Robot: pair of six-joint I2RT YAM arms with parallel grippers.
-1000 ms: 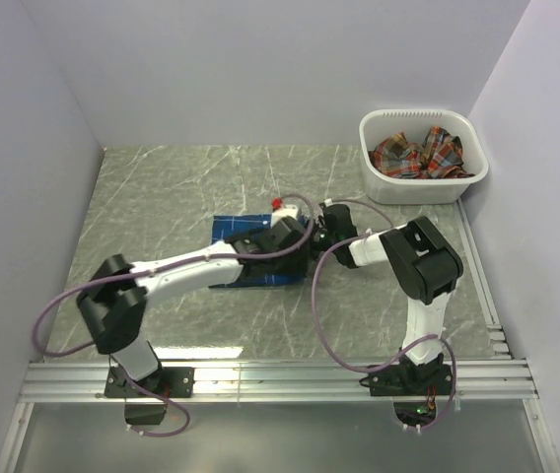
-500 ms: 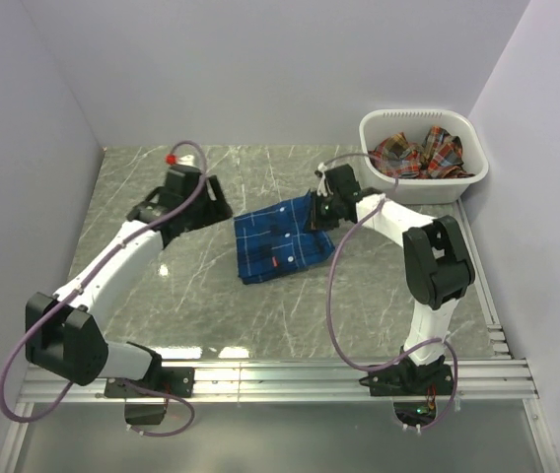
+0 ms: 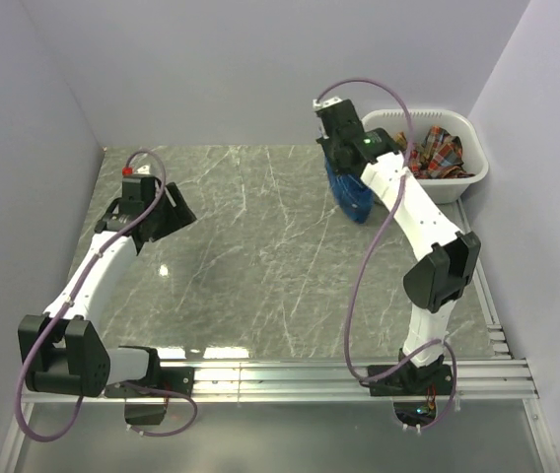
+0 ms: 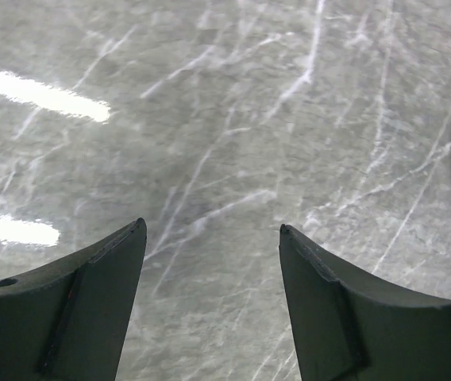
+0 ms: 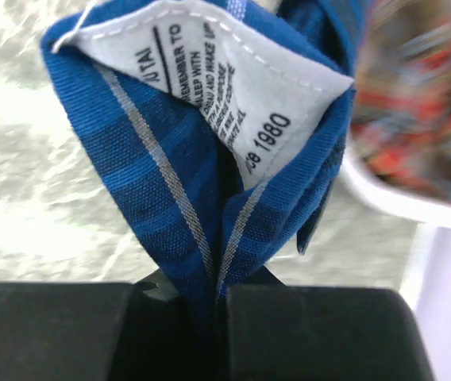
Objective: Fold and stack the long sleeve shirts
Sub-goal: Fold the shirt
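The right gripper (image 3: pixel 341 163) holds the blue shirt (image 3: pixel 351 197) hanging beside the basket (image 3: pixel 438 187) containing the red shirt (image 3: pixel 436 153). The left gripper (image 3: pixel 167 212) hovers over the table (image 3: pixel 260 256).

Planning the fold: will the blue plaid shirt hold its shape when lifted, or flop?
Likely floppy: the blue shirt hangs bunched below the right gripper. Probably light: a pinch on one fold carries it.

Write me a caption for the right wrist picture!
The right end effector pinches the blue plaid shirt, white label showing, with the white basket blurry behind.
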